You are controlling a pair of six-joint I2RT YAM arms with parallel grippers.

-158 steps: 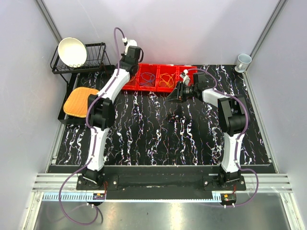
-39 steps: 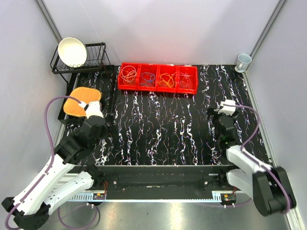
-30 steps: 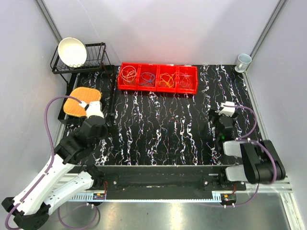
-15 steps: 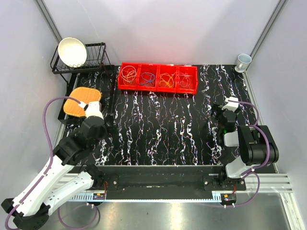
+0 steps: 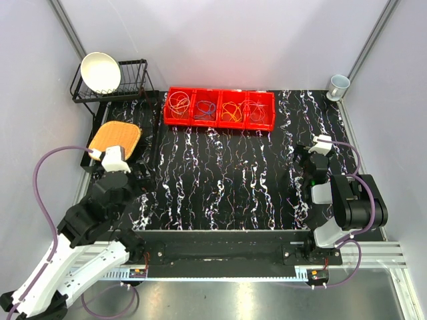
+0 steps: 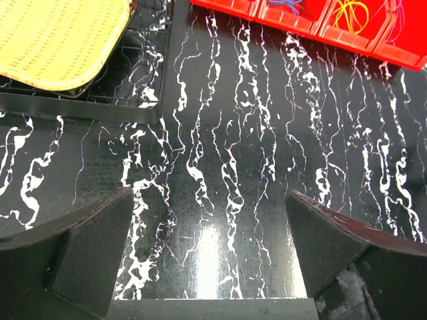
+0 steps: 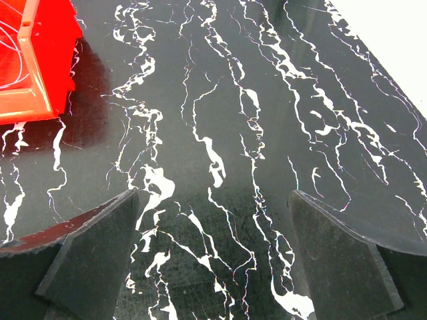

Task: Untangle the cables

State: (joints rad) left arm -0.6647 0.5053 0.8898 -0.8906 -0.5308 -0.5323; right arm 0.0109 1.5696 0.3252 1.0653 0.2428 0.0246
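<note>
The cables lie coiled in the compartments of a red bin [image 5: 219,123] at the back of the table: a pale coil [image 5: 178,101], a blue-purple one [image 5: 205,111], an orange-yellow one [image 5: 231,112] and a white one [image 5: 259,111]. The left wrist view catches the blue cable [image 6: 288,5] and the yellow cable [image 6: 350,11] at its top edge. The right wrist view shows the red bin's corner [image 7: 30,73]. My left gripper [image 5: 138,179] [image 6: 208,200] hangs open over bare table at the near left. My right gripper [image 5: 300,162] [image 7: 215,195] is open over bare table at the right. Neither holds anything.
A black wire rack holding a white bowl [image 5: 101,72] stands at the back left. In front of it, an orange-yellow woven pad [image 5: 115,139] [image 6: 60,33] lies on a black tray. A pale cup [image 5: 339,85] sits in the back right corner. Walls close in both sides.
Both arms have pulled back from the red bin toward the near edge. In the last second the left wrist slid further left and nearer; the right arm folded up.
</note>
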